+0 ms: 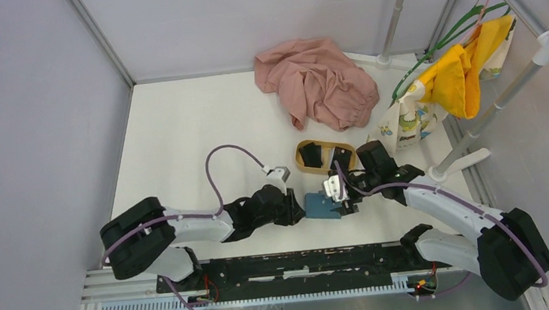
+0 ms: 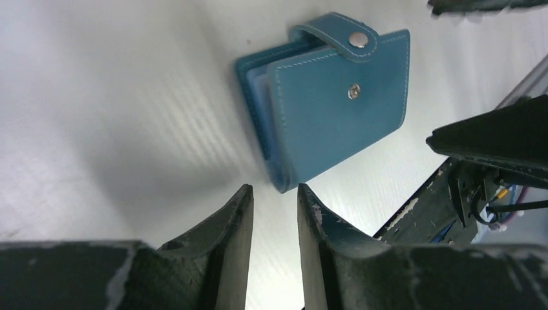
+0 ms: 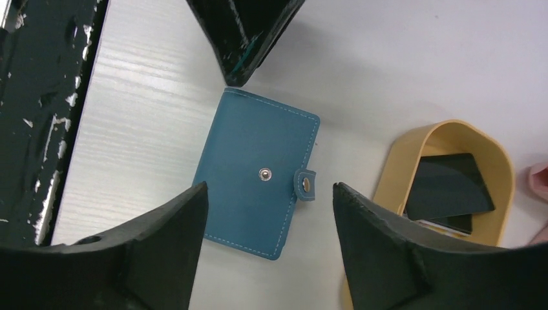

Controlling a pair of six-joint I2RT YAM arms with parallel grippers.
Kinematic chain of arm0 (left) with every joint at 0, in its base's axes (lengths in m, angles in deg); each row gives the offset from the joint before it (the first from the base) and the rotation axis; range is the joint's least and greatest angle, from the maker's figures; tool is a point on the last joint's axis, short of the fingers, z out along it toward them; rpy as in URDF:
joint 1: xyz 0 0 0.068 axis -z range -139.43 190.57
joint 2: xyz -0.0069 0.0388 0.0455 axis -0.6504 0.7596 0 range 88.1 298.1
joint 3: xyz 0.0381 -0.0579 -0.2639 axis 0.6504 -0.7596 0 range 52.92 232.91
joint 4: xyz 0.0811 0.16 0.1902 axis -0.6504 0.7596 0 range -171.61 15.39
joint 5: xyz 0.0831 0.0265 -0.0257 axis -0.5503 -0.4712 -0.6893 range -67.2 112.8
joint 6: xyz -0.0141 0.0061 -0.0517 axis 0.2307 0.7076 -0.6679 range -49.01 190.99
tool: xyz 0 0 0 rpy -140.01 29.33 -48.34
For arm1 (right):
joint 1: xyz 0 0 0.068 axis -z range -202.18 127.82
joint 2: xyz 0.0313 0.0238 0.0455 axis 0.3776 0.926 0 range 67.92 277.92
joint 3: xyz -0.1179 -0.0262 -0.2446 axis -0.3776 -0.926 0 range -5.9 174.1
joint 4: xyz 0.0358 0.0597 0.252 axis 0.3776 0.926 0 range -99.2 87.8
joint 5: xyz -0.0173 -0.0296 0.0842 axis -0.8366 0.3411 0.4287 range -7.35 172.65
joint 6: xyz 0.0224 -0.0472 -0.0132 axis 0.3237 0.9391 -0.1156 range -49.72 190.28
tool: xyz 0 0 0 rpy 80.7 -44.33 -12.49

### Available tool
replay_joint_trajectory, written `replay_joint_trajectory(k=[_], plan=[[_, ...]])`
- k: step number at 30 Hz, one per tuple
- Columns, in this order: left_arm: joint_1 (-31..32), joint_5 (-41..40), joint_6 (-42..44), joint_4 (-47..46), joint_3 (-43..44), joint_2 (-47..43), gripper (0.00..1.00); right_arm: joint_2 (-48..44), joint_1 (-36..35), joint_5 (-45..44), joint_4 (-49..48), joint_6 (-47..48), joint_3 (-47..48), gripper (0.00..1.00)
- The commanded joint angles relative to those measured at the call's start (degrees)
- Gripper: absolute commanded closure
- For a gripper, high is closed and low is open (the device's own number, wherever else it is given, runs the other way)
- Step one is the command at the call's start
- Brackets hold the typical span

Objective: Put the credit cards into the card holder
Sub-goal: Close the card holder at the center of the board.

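Opening the card holder (image 3: 258,174) looks like the step in hand. It lies flat and shut on the desk (image 1: 178,134), between the two hands, with its strap unsnapped. The left hand (image 2: 274,190) sits just beside one short end, its fingers a narrow gap apart and grasping nothing. The right hand (image 3: 268,190) hovers over it, spread wide and empty.

To do this well, I would pin the spine side with one hand and lift the cover at the strap edge with the other, slowly, so it does not slide.

The holder's long axis seems to run roughly left to right. The strap edge faces far, toward the tan tray (image 3: 394,168) that holds the black credit cards (image 3: 449,187).
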Motion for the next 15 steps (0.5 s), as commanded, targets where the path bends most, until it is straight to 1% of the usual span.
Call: replay_joint_trajectory(k=[1, 2, 4, 7, 10, 13, 15], plan=[[0.0, -10.5, -3.0, 3.9, -2.1, -9.7, 0.62, 3.0, 0.2, -0.8, -2.5, -6.9, 3.7, 0.32], [0.0, -10.7, -2.6, 4.5, -2.2, -11.6, 0.63, 3.5, 0.2, -1.0, -2.6, -7.4, 4.0, 0.36], [-0.1, -9.4, -1.3, 4.5, -2.0, -14.0, 0.63, 3.8, 0.2, -1.4, -4.1, -8.5, 3.7, 0.42], [0.0, -4.2, 0.6, 3.0, 0.8, -13.8, 0.66, 4.7, 0.1, -3.4, -6.0, -9.6, 3.3, 0.49], [0.0, -0.1, 1.7, 1.6, 4.7, -8.8, 0.73, 6.1, 0.0, -5.0, -6.2, -9.9, 4.1, 0.55], [0.0, 1.2, 2.2, 1.3, 7.9, -3.7, 0.82, 7.0, -0.4, -6.0, -6.4, -9.5, 4.0, 0.58], [-0.1, 1.5, 2.3, 1.4, 9.6, -1.0, 0.85, 7.4, -0.8, -6.8, -6.8, -9.4, 3.9, 0.60]])
